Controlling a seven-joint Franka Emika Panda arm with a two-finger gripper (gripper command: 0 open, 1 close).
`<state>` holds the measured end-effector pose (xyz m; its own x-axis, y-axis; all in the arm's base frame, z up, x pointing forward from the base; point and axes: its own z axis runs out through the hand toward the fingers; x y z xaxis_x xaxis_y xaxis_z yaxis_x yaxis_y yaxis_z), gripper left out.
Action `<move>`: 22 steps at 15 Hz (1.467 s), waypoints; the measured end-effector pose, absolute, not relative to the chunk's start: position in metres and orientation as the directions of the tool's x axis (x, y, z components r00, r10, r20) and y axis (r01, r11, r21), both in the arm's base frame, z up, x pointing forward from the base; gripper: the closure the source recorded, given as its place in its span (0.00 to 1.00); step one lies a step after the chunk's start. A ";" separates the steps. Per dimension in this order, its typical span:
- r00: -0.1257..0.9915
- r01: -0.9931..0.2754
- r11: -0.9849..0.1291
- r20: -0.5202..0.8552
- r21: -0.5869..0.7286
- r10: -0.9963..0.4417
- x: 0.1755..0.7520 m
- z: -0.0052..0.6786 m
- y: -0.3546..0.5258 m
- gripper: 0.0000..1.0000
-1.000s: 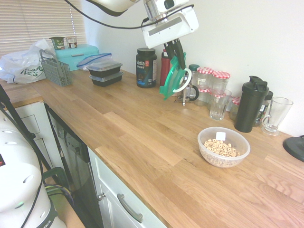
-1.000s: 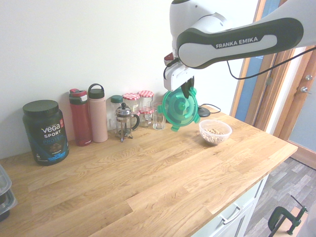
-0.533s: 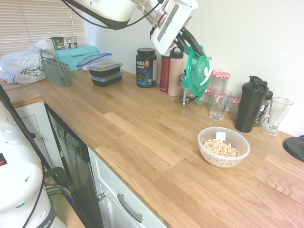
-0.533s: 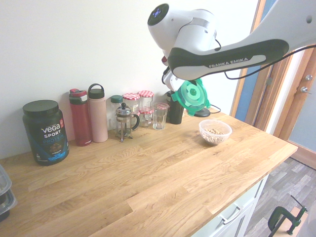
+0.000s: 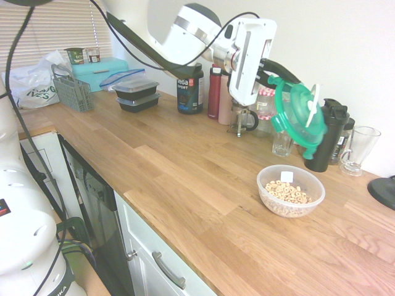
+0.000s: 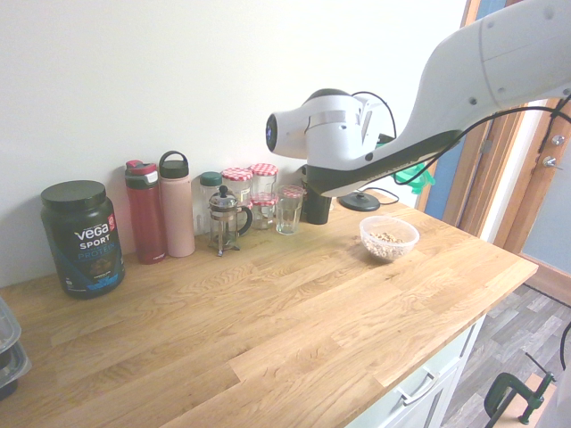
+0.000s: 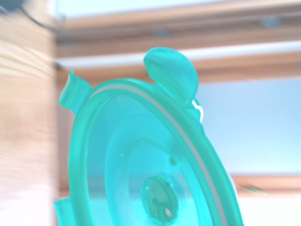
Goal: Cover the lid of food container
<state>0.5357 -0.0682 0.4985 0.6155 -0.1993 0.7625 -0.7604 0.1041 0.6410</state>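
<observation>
Gripping the lid (image 5: 299,115) – apparently above the food container (image 5: 291,190)

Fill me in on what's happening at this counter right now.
The white robot arm's gripper is shut on the green lid, holding it on edge in the air above the wooden counter. The food container, a clear bowl with cereal rings in it, sits uncovered below the lid. The lid is not on it yet.

In the second exterior view the arm (image 6: 357,156) hides nearly all of the lid (image 6: 412,172). The blurred wrist view cuts off the lid's lower part, perhaps a third.
</observation>
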 end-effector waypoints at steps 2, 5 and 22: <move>0.625 -0.739 0.177 0.760 0.650 -0.179 0.548 0.474 -0.081 1.00; 0.625 -0.733 0.194 0.758 0.652 -0.184 0.574 0.438 -0.089 1.00; 0.624 -0.700 0.244 0.741 0.671 -0.249 0.573 0.362 -0.106 1.00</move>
